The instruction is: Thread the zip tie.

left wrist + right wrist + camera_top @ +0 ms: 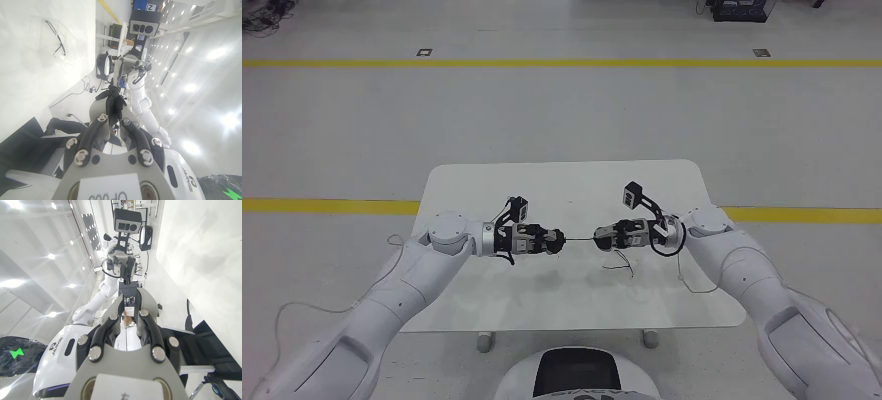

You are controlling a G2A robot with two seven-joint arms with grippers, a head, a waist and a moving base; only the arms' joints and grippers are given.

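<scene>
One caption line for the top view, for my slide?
Thin black zip tie between left end effector and right end effector, above a white table.

Smooth, matt white tabletop [542,180]. Thin black plastic zip tie [579,241], smooth and slightly shiny. Left gripper [113,94] of matt grey plastic, with shiny metal pins and black rubbery links; right gripper [130,296] alike, with black ribbed pads [137,300]. Flat, clear glossy plastic bag [68,43].
</scene>
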